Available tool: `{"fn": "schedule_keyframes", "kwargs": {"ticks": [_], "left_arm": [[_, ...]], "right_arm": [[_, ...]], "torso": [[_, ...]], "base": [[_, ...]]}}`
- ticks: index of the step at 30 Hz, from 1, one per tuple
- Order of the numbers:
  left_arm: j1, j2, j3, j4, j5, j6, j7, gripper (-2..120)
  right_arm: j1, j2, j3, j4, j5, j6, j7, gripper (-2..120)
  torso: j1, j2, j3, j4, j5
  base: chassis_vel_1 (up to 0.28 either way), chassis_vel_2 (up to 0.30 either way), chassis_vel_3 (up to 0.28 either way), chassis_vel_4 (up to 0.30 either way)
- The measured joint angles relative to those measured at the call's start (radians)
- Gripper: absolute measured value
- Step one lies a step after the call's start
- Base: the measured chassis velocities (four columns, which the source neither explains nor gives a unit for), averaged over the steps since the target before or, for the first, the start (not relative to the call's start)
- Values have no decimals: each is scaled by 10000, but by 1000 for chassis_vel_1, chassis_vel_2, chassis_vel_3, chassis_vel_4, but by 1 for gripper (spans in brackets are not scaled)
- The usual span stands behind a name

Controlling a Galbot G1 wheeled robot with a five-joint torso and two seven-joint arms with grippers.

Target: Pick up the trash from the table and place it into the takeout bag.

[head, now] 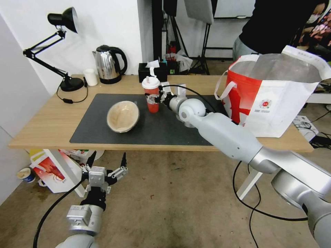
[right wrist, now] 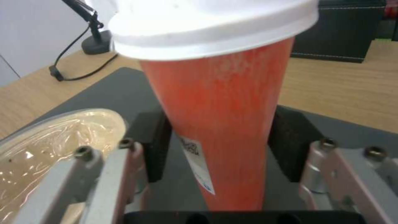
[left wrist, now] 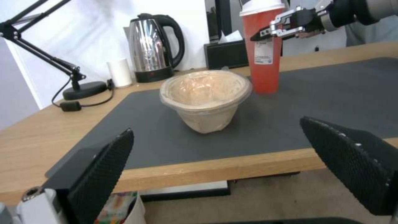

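Black pads of the right gripper are seen on either side of the red drink cup, at about mid-height, below the white lid. Each pad lies against or just beside the cup wall; whether the squeeze is on cannot be told (contact looks made, no denting is visible). The cup stands upright on the dark mat, toward the table's far edge, near the middle of its length. It is judged light, thin-walled and easily crushed, smooth and tapered, so a hold under the lid rim, where the cup is widest, should resist slipping downward; leftover liquid may shift. A tan paper bowl stands upright on the mat, just left of the cup, light and soft too, best taken by its rim. A takeout bag stands open-mouthed at the table's right end. Off the near edge, the left gripper hangs a little above tabletop level, jaws spread wide, nothing held.
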Motion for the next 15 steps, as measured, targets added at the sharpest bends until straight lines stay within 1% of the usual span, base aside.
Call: {"fn": "schedule_keyframes", "kwargs": {"ticks": [4, 5, 8, 10, 12, 13, 15], "left_arm": [[0, 0, 0, 0, 0, 0, 0, 100], [0, 0, 0, 0, 0, 0, 0, 100], [0, 0, 0, 0, 0, 0, 0, 100], [-1, 0, 0, 0, 0, 0, 0, 100], [0, 0, 0, 0, 0, 0, 0, 100], [0, 0, 0, 0, 0, 0, 0, 100], [0, 0, 1, 0, 0, 0, 0, 100]], "right_arm": [[-129, -81, 24, 127, 20, 82, 38, 38], [-129, -81, 24, 127, 20, 82, 38, 38], [-129, -289, 53, 426, 171, 65, 142, 27], [-114, -329, 73, 496, 210, 66, 173, 26], [3, -489, 179, 751, 301, 83, 230, 21], [3, -489, 179, 751, 301, 83, 230, 21], [311, -757, 302, 1168, 475, 77, 263, 14]], "torso": [[-1, 0, 0, 2, 0], [-1, 0, 0, 2, 0], [0, 0, 1, 3, 0], [0, -1, 2, 3, 0], [0, 0, 1, 3, 0], [0, 0, 1, 3, 0], [1, -1, 1, 2, 1]], "base": [[0, 0, 0, 0], [0, 0, 0, 0], [0, 0, 0, 0], [0, 0, 0, 0], [0, 0, 0, 0], [0, 0, 0, 0], [0, 0, 0, 0]]}}
